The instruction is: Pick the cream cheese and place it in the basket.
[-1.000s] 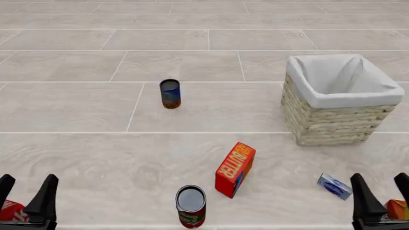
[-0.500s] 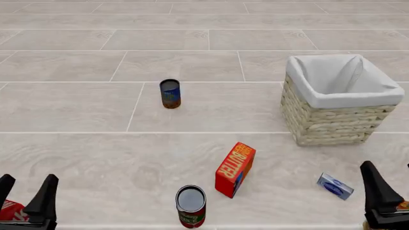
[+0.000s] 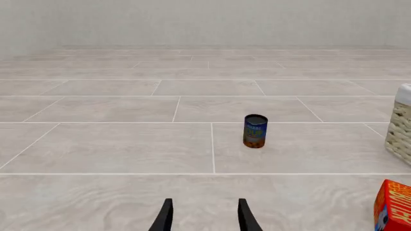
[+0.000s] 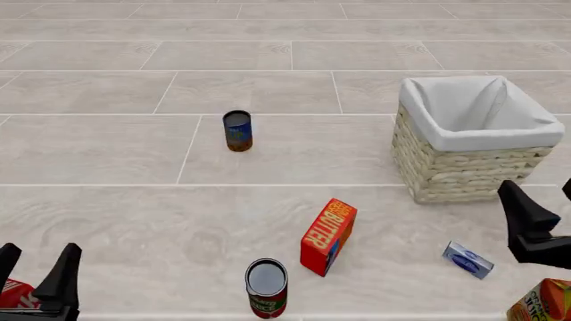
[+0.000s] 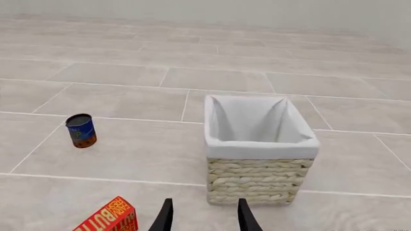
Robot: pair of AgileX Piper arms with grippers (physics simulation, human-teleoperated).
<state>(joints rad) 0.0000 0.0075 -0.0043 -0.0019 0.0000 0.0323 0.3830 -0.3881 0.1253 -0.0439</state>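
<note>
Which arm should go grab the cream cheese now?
The right. Its hand is open and hangs just right of and above the cream cheese, with the basket close behind. The left hand sits across the table at the far left.

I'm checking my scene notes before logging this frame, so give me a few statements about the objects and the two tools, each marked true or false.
1. The cream cheese lies on the table, outside the basket. True.
2. The right tool is shut on the cream cheese. False: it is open and holds nothing.
3. The butter box stands between the cream cheese and the red can in the front view. True.
4. The blue can sits inside the basket. False: it stands on the table, off to the basket's left.
5. The left tool is open. True.
</note>
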